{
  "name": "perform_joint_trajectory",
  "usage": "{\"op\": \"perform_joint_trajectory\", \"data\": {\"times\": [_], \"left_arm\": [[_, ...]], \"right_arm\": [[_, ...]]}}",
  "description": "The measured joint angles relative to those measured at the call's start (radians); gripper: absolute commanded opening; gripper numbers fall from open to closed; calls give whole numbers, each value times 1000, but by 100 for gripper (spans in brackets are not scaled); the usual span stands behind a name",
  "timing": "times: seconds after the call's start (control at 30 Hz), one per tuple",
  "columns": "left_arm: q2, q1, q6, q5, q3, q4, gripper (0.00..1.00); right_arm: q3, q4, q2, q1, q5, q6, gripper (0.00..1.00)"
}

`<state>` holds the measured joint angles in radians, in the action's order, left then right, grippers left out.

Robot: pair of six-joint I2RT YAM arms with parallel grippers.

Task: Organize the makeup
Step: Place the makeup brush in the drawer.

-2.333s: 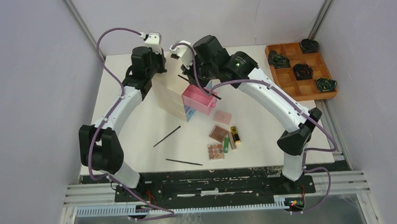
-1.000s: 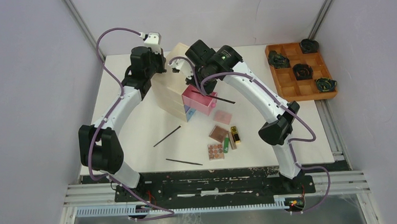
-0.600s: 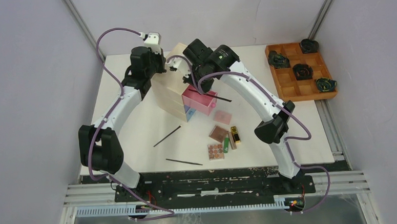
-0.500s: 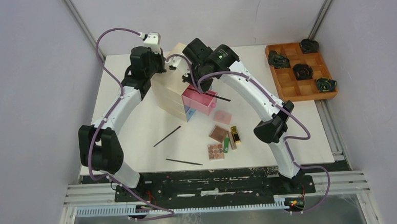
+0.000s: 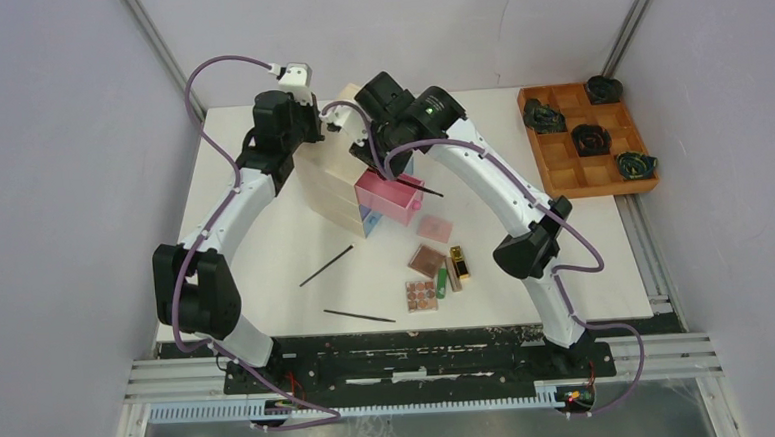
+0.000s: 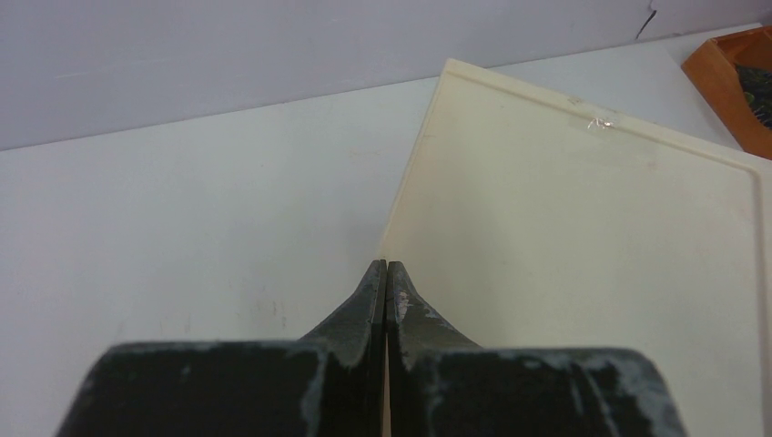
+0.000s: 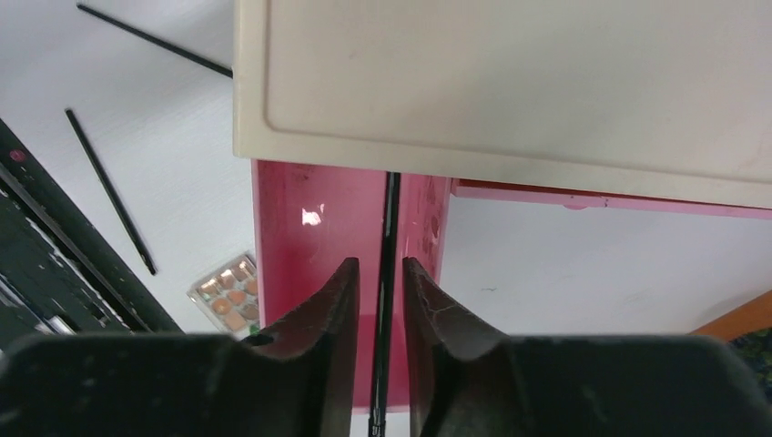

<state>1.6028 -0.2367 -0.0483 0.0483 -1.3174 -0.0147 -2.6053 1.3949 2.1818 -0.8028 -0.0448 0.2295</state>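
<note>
A thin black stick [image 7: 390, 228] lies lengthwise in the open pink drawer [image 7: 309, 237] of the pale chest [image 5: 326, 177]. Its end pokes out over the drawer's front [image 5: 432, 191]. My right gripper [image 7: 380, 266] hangs above the drawer, open, one finger on each side of the stick with a gap to both. My left gripper [image 6: 386, 266] is shut and empty, its tips at the left edge of the chest top [image 6: 583, 237]. Two more black sticks [image 5: 326, 266] [image 5: 359, 316], brown palettes [image 5: 421, 296] [image 5: 427, 260], a pink pad [image 5: 433, 227], a gold tube [image 5: 459, 263] and a green tube [image 5: 441, 282] lie on the table.
The orange-brown grid tray [image 5: 585, 138] with dark coiled objects stands at the back right. A blue drawer [image 5: 368, 215] shows under the pink one. The arm bases and a black rail run along the table's near edge.
My right arm has moved down, carrying the stick into the pink drawer. Its fingers have just parted from the stick. The left arm has not moved.
</note>
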Motion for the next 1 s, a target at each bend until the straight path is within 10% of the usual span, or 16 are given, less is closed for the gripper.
{"op": "perform_joint_trajectory", "data": {"times": [0.27,0.73,0.9,1.0], "left_arm": [[1,2,0,6,-1,-1,3],[1,2,0,6,-2,-2,3],[3,2,0,6,-6,-6,3],[4,2,0,6,-6,-6,3]], "right_arm": [[18,-66,-2,0,5,-15,59],[147,-151,-128,0,27,-50,60],[226,-174,-240,-8,18,-59,7],[294,-177,-303,-18,-8,-77,5]]}}
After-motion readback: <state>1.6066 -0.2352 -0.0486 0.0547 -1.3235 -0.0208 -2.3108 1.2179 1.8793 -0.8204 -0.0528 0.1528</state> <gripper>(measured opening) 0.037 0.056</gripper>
